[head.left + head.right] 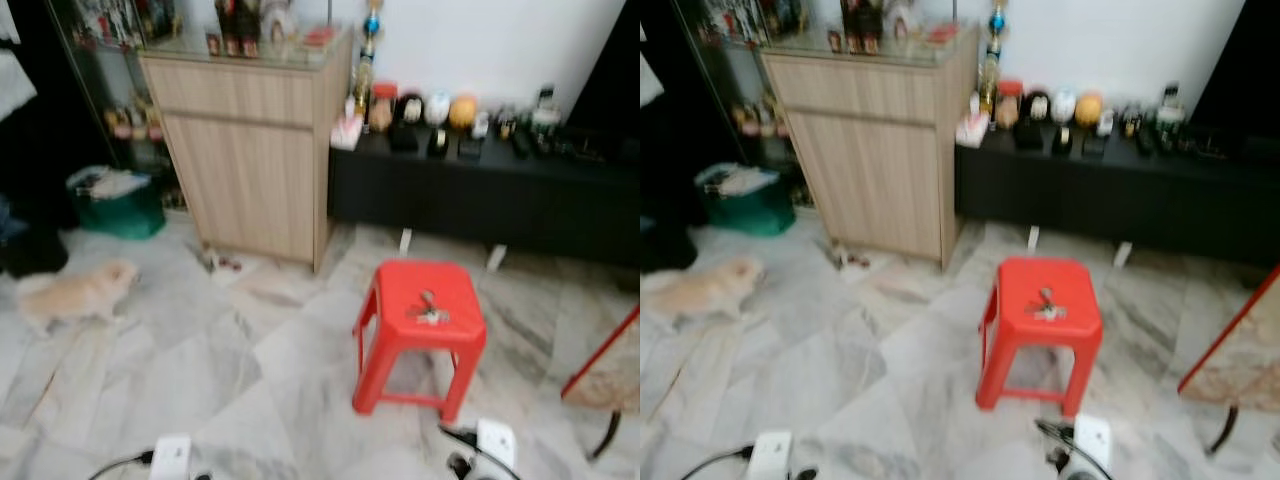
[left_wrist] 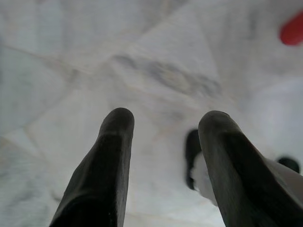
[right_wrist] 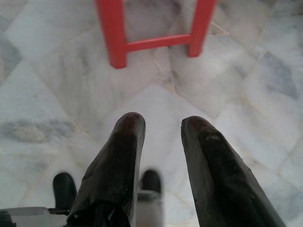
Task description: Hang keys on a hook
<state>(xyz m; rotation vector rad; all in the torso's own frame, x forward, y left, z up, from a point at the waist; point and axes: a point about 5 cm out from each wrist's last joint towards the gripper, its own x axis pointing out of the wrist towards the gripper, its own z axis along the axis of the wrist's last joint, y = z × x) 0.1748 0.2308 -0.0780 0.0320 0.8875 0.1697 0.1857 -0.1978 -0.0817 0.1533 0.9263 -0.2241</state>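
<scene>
Keys (image 1: 430,312) lie flat on glossy red plastic stool (image 1: 400,290), on veined marble floor (image 1: 200,360). My left gripper (image 2: 165,120) hangs spread over bare tile; my right gripper (image 3: 163,123), also spread, faces the stool's legs. Eye view adds a woodgrain cabinet (image 1: 250,150) and a fluffy dog (image 1: 75,292).

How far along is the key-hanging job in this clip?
Done: nothing visibly; no hook can be made out. The keys lie on the red stool, not hung. In hand: nothing; the left gripper and right gripper are open and empty, pointing at the floor. Left: pick up the keys, find a hook, hang them.
</scene>
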